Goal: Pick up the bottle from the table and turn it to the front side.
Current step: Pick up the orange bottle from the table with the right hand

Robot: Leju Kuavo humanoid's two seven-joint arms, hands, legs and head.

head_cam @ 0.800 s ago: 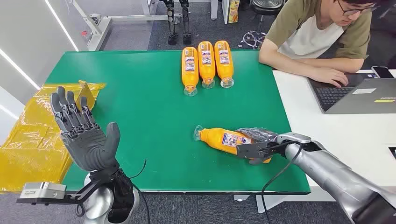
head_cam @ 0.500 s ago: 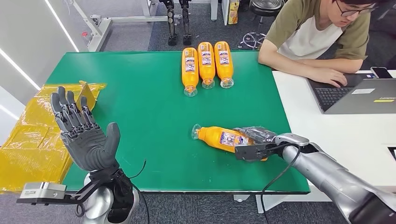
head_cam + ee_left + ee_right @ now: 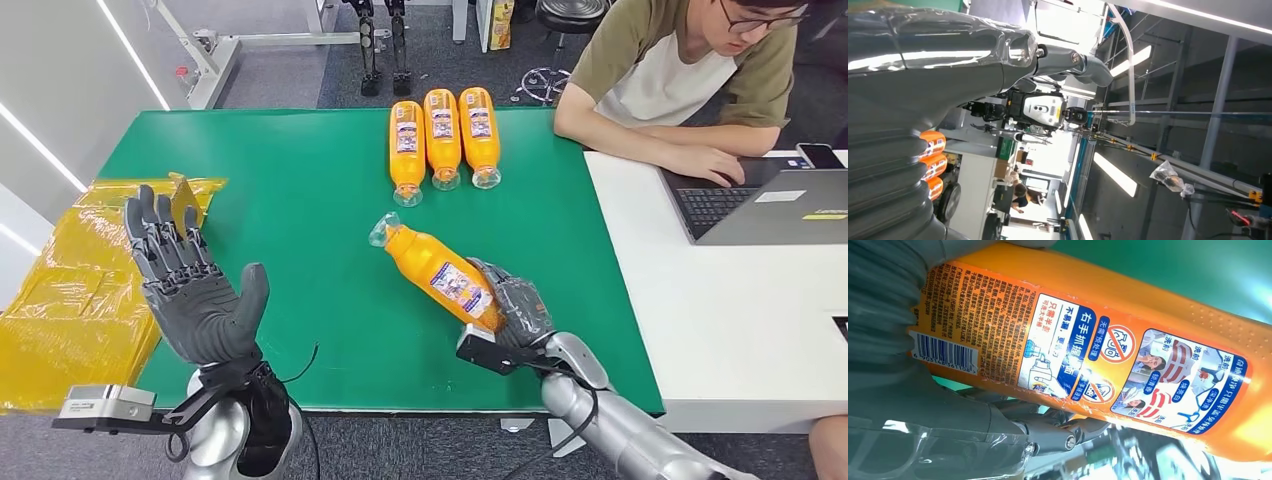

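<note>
i'm seeing my right hand (image 3: 510, 305) gripping the orange bottle (image 3: 440, 275) by its base end, holding it tilted above the green table (image 3: 300, 230) with the cap pointing away toward the far left. the wrist camera is showing its printed label (image 3: 1088, 365) with a barcode facing the lens. my left hand (image 3: 190, 290) is standing upright near the table's left edge, fingers spread, holding nothing. three more orange bottles (image 3: 442, 135) are lying side by side at the far edge.

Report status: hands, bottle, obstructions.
Right hand grips the orange bottle by its base, cap end tilted up, barcode label facing the wrist camera. Left hand raised, open. Three other bottles far side, apart.
</note>
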